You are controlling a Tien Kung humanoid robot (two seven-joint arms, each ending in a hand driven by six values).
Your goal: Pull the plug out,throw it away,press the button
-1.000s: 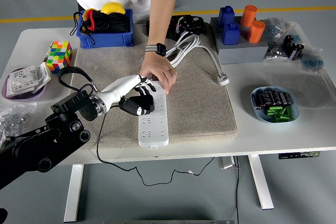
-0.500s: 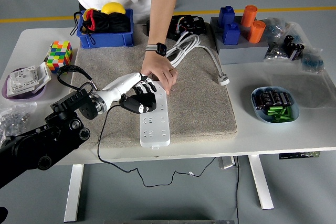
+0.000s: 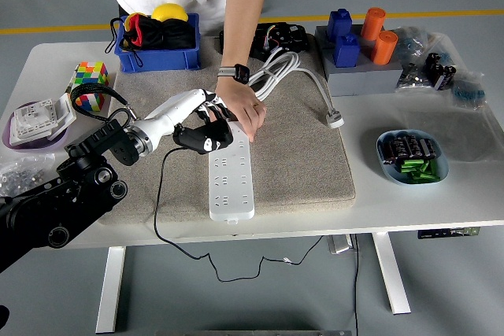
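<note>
- One power strip (image 3: 231,182) on the grey mat (image 3: 299,155).
- One robot hand, the left hand (image 3: 203,133), clenched on a black plug (image 3: 206,144) at the strip's far end.
- One person's hand (image 3: 240,109) pins that end.

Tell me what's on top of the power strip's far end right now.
The person's hand presses down on the power strip there, with the robot's left hand beside it. Both cover that end, so any plug or button is hidden.
</note>
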